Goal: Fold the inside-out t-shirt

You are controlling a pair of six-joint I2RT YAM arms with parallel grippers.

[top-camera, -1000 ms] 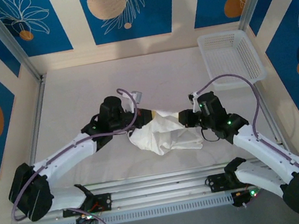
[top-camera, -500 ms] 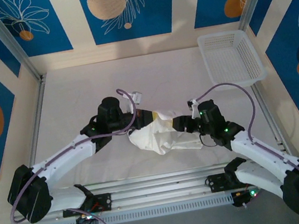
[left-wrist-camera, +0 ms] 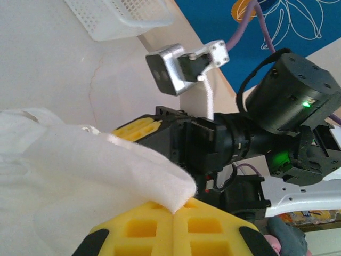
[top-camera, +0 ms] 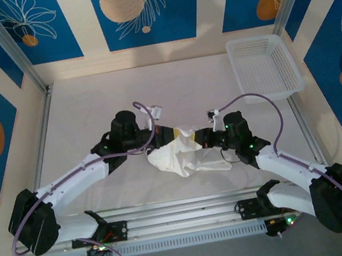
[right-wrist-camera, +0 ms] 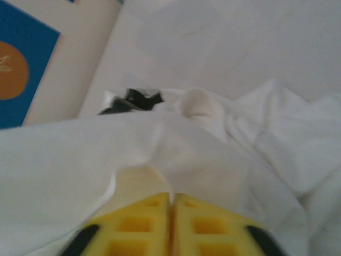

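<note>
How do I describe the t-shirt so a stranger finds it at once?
On the pale table, toward its near edge, lies the t-shirt, a crumpled white heap. Unlike the stiff lattice basket in the far right corner, it is soft cloth.

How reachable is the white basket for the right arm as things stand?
Probably yes: only bare table lies between the right gripper and the basket. But its jaws look shut on the t-shirt, which the left gripper also pinches, so it would likely have to let go first.

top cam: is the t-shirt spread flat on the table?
No: in the top view the t-shirt sits in a crumpled heap between the left gripper and the right gripper.
</note>
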